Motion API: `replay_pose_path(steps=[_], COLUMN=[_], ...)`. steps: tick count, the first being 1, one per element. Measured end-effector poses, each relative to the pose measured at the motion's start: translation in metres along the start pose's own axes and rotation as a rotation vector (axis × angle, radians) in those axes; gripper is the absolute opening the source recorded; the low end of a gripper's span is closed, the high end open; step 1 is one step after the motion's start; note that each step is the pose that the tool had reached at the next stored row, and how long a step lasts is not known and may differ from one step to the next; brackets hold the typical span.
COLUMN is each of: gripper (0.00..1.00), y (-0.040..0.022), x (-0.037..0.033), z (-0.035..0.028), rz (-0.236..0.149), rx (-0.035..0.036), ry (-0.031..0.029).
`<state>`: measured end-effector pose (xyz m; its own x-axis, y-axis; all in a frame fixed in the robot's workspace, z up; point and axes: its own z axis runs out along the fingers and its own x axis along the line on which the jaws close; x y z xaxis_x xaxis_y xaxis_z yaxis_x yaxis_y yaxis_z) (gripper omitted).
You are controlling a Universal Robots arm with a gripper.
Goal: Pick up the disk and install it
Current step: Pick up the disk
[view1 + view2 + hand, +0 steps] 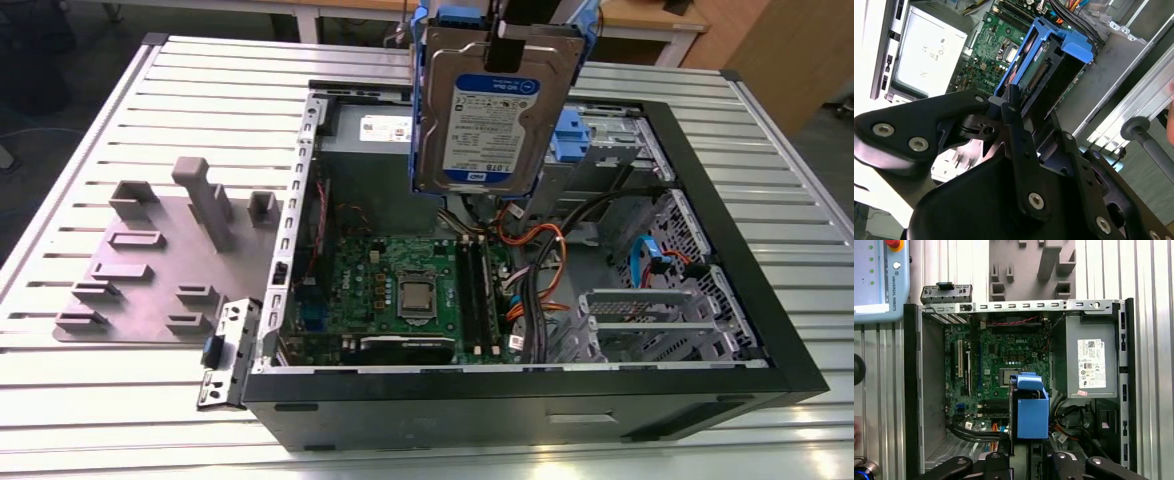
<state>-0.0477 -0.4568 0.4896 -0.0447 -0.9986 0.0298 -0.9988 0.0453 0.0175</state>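
Aloft, the gripper clasps the blue-and-white-labelled disk over the computer case

Open PC case, mobo, PSU

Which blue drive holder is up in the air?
The one holding the disk, hanging from the gripper above the computer case; the other blue caddy sits inside it.

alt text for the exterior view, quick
The end effector holds the disk upright, in its blue frame, above an open computer case on a slatted metal table. A grey fixture plate lies at the exterior view's left.
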Motion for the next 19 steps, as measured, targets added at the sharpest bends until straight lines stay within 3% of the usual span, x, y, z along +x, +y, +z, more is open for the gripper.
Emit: replay_pose_path(steps=[11,19], gripper=[0.35,0.35], y=[-0.0018,-0.0162], x=[0.0,-0.0007], z=[0.0,-0.0003], rz=[0.0,0.0], rx=[0.0,0.0], ry=[0.0001,0.0001])
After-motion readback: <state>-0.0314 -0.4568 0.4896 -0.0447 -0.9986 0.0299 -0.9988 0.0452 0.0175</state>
